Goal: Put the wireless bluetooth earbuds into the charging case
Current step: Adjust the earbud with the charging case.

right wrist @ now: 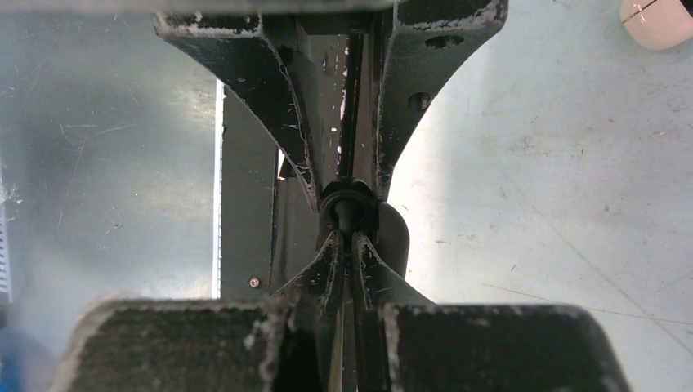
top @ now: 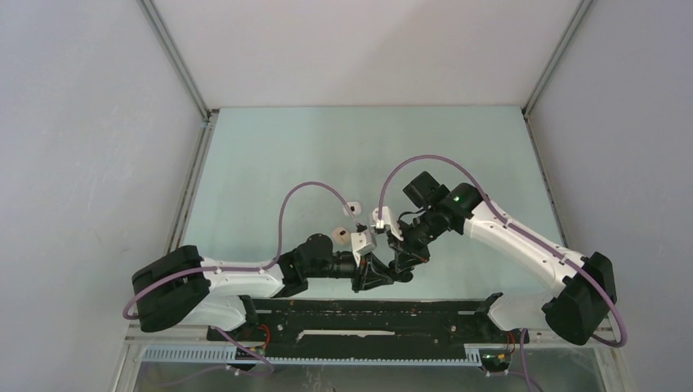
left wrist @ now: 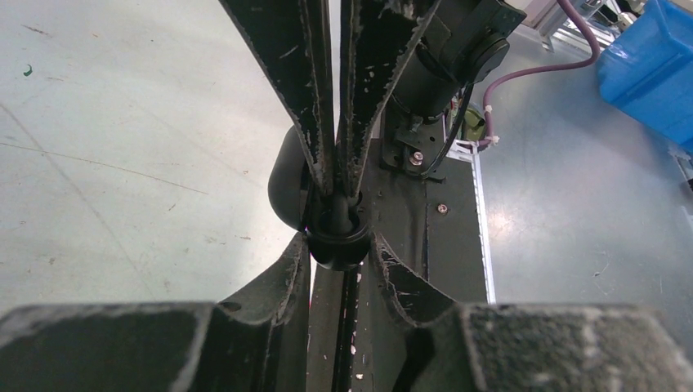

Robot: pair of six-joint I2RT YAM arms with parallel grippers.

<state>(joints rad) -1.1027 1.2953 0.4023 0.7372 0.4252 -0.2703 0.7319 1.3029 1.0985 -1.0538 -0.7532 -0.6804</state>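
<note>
Left hand (left wrist: 339, 249) clamped on the black charging case (left wrist: 284, 184), my right hand (left wrist: 337, 192) tip to tip with it, pinched on a black earbud (left wrist: 338, 212): I judge insertion begun, unfinished.

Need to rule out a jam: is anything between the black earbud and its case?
Nothing visible is. The right claw pinches the black earbud right at the mouth of the black case held in the left claw, tip to tip.

Left hand (left wrist: 337, 245) clamped tight, right hand (right wrist: 345, 238) pinched shut — the two meeting tip to tip
</note>
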